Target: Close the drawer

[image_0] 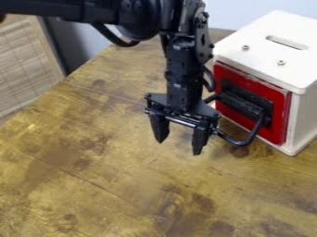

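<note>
Hangs upright as a black gripper (181, 135) over the worktop (87, 176), well in from the worktop's left edge, with fingers pointing down. Shows jaws wide apart, with bare wood visible between the fingertips and nothing held there. Reaches in as a black arm (93, 7) from the top left of the view, then bends down toward the gripper.

To the right of the gripper, presents the drawer (276, 118) in a white box (295, 72) — red at the front, with a black panel (240, 91) set into it. Faces toward the gripper's side of the worktop, angled slightly toward the near edge. Projects outward as a black U-shaped handle (254, 134), curving low and coming close beside the gripper's right-hand finger in the view. Cannot tell whether touching or merely overlapping in the view; cannot tell, either, how far out the drawer sits.

On top of the box, shows a slot (286, 43) and two small round fasteners (281, 63). Beyond the worktop's left edge, stands as a slatted tan panel (25, 65) — at the upper left of the view. Behind the worktop's far end, shows as a pale wall (81, 42).
</note>
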`<act>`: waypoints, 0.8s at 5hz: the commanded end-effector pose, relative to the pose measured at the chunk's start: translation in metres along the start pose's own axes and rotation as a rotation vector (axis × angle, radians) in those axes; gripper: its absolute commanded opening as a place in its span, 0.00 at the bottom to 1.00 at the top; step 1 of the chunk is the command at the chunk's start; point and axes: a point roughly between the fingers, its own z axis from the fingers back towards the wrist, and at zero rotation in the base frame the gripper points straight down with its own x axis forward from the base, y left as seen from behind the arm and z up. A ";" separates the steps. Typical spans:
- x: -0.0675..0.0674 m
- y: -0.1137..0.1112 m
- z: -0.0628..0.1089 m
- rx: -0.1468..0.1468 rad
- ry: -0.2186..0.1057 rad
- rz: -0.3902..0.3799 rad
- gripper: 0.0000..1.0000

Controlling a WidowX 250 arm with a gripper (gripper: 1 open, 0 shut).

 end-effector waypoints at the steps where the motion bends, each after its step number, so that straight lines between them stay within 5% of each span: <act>1: 0.003 -0.004 0.026 0.004 -0.066 -0.016 1.00; 4: 0.005 -0.005 0.034 -0.001 -0.075 -0.013 1.00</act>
